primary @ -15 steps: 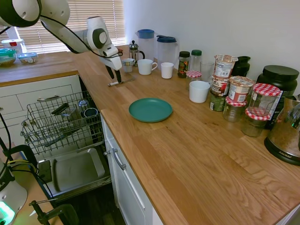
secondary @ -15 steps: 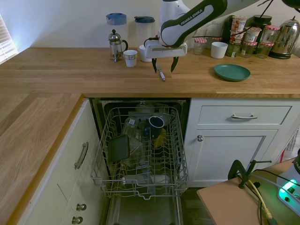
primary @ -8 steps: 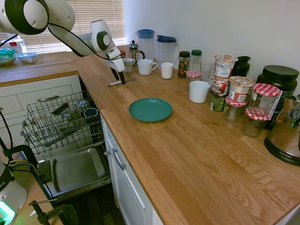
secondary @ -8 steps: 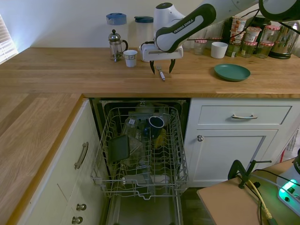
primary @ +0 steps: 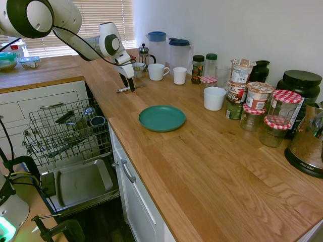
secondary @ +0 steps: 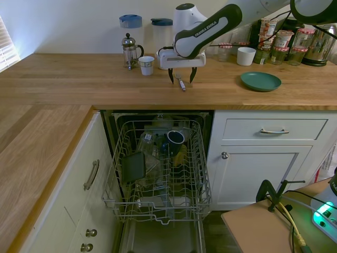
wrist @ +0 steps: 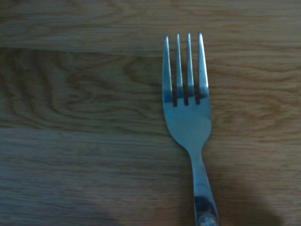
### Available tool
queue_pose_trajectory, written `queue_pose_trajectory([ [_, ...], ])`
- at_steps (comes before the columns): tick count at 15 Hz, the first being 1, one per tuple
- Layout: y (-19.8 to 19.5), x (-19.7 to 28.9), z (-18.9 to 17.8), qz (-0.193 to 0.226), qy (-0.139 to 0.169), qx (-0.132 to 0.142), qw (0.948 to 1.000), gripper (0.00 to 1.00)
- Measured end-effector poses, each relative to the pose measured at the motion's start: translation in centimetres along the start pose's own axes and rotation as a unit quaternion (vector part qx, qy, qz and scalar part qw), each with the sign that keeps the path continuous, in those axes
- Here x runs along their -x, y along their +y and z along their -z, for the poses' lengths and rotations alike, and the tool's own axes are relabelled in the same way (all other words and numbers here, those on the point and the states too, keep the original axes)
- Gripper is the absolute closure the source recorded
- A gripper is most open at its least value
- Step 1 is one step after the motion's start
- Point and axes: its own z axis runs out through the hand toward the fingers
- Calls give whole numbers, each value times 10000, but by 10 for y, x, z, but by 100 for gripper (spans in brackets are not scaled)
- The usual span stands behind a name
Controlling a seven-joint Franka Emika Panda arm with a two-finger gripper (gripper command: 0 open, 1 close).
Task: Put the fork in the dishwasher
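Note:
The fork [secondary: 182, 84] is a small silvery one lying flat on the wooden worktop [secondary: 79, 79], above the dishwasher [secondary: 158, 174]. My gripper [secondary: 181, 79] points straight down over it and is open, with one finger on each side of the handle and the tips close to the wood. In the first exterior view the fork [primary: 123, 89] pokes out to the left of the gripper [primary: 128, 83]. The wrist view shows the fork [wrist: 188, 122] close up, tines away from the handle. The dishwasher rack [primary: 65, 132] is pulled out over the lowered door [primary: 83, 184].
A small cup [secondary: 146, 65], a French press [secondary: 129, 51] and two jugs [secondary: 162, 35] stand just behind the gripper. A green plate [secondary: 260, 81] lies to the right. Mugs, jars and a kettle line the back wall. The rack holds a mug [secondary: 175, 138] and dark dishes.
Over the last second my gripper has come down around the fork and the arm has shifted slightly. The fork has not moved.

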Motion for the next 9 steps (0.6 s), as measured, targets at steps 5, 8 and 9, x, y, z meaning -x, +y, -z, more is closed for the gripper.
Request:
queue_pose_trajectory([
  [5,0,-1,-1,-24,-71,-38,10000,100],
  [8,0,-1,-1,-8,-109,-78,9999,100],
  [9,0,-1,-1,1,-119,-79,9999,100],
])
